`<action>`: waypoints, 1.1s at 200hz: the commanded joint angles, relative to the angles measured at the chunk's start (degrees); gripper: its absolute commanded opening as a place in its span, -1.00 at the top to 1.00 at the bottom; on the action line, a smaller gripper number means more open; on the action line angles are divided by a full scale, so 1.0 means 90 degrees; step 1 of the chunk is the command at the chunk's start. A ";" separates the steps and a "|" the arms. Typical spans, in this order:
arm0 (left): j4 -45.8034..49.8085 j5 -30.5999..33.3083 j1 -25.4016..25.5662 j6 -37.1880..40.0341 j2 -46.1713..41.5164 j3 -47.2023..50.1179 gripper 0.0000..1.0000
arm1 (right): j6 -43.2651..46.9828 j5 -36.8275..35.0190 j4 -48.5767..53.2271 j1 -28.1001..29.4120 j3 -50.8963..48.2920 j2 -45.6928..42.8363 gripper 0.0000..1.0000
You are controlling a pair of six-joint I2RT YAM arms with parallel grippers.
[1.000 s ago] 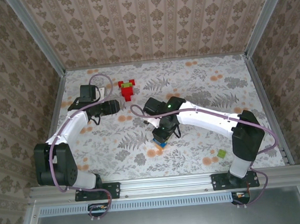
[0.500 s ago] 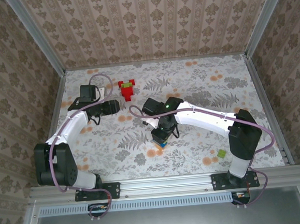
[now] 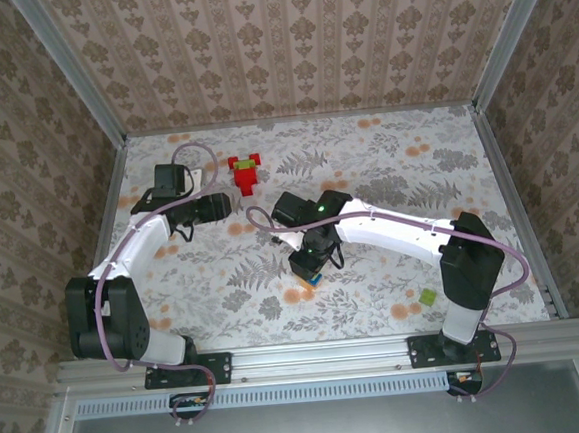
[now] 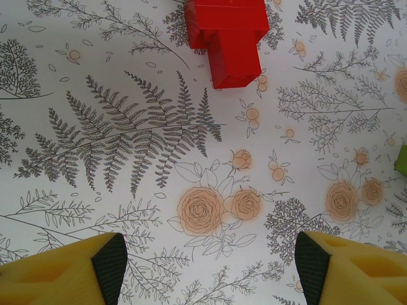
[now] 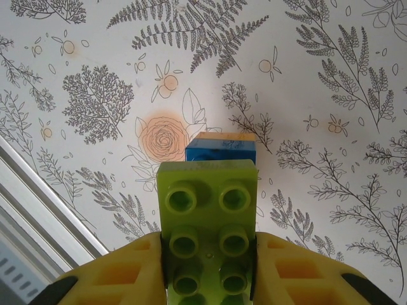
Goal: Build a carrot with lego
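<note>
Two grippers: right gripper (image 5: 206,270) clamped on a green lego brick (image 5: 208,210), blue brick (image 5: 220,152) just beyond its tip; left gripper (image 4: 210,267) spread wide, red lego bricks (image 4: 227,38) well ahead.

table: floral-printed table (image 3: 395,158) is carrying scattered lego.
far side: red brick stack (image 3: 247,175) is lying flat.
middle: blue-on-orange stack (image 5: 220,150) is sitting upright.
near right: small green brick (image 3: 428,295) is lying alone.

One oblong lime-green plastic brick (image 5: 210,210), one small lime-green brick (image 3: 428,296), one blue brick (image 5: 220,152), one orange brick (image 5: 222,135), one red brick stack (image 3: 247,177).
</note>
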State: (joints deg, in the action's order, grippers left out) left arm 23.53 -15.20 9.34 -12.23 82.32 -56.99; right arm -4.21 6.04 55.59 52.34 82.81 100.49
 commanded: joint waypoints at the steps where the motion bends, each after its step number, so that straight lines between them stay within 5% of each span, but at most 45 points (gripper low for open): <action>1: -0.0013 0.0001 0.0044 0.0109 -0.0094 -0.0073 -0.47 | 0.0116 -0.0089 0.0215 0.0070 -0.0264 0.0087 0.36; 220: -0.0006 0.0019 0.0045 0.0119 -0.0075 -0.0075 -0.47 | 0.0209 -0.0155 0.0366 0.0130 -0.0523 0.0154 0.38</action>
State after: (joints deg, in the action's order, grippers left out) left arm 23.53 -15.18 9.34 -12.21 82.32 -56.99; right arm -1.67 4.78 55.18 52.53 80.93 99.42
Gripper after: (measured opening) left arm 0.734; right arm 0.308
